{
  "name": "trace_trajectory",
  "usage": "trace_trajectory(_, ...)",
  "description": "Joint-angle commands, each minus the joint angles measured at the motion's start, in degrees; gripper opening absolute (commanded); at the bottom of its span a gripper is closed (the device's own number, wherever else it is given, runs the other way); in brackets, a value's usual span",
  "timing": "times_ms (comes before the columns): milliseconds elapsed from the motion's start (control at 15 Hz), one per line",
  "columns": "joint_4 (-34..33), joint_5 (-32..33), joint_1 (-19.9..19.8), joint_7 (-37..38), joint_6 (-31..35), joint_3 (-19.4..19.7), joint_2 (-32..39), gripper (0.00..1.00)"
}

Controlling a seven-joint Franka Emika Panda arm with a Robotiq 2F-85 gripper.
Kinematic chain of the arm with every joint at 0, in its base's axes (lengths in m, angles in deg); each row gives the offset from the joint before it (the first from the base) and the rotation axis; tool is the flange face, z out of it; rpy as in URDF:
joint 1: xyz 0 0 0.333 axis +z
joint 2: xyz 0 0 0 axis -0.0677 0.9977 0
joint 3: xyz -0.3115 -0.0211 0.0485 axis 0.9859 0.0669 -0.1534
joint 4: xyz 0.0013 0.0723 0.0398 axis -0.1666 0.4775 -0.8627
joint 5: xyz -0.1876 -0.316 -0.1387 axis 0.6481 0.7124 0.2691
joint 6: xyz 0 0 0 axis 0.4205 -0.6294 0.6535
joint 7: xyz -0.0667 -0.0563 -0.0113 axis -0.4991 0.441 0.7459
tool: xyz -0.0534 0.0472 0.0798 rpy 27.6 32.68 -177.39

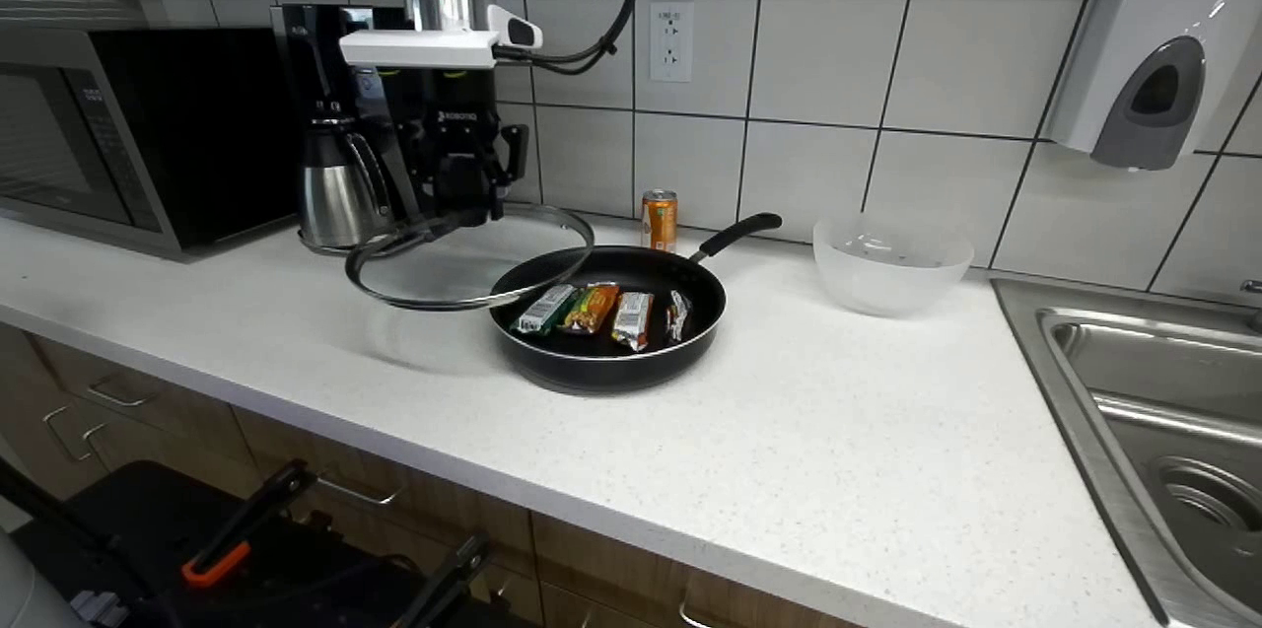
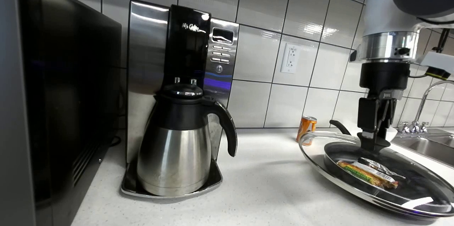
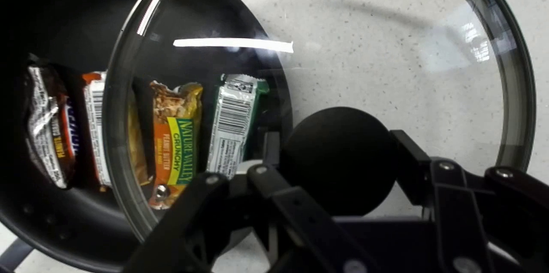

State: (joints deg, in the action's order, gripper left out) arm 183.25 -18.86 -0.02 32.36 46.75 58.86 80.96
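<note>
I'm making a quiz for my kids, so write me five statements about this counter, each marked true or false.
1. The pincer grips the glass lid by its knob. True.
2. Four wrapped bars lie in the pan. True.
3. The lid fully covers the pan. False: in the wrist view, it overlaps only part.
4. An orange can stands upright. True.
5. The can is inside the pan. False: it stands outside it.

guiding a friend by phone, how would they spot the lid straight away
From the microwave, follow the white counter past the coffee maker to the black pan with wrapped bars in it. There the gripper holds the lid by its black knob, up off the counter and partly over the pan. Unlike the dark pan, it is clear glass that the counter shows through.
</note>
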Motion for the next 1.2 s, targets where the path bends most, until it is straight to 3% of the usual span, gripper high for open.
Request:
trace_trajectory(0,3.6,0.4,-2.4,-3.8,-0.6,1.8,-5.7,0.39)
trace_trajectory(467,5.2,2.5,-5.9,-7.5,-0.6,6.1,-7.4,0.39)
trace_trajectory(1133,1.0,3.3,-8.3,-12.4,-0.6,9.2,-3.1,0.39)
